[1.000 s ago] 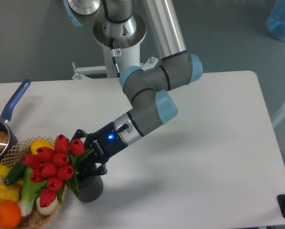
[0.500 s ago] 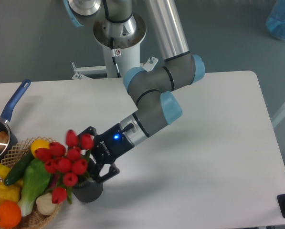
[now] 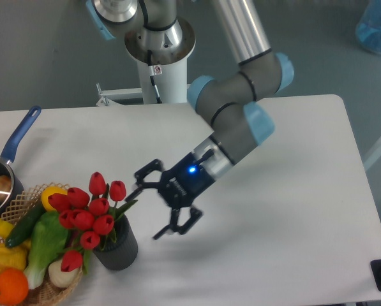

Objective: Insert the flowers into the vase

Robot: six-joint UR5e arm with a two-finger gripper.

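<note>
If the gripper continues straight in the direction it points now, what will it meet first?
The open gripper points left and down, toward the flowers standing in the vase. It would probably touch the tulip heads or leaves first, though depth is unclear from this single view.
</note>
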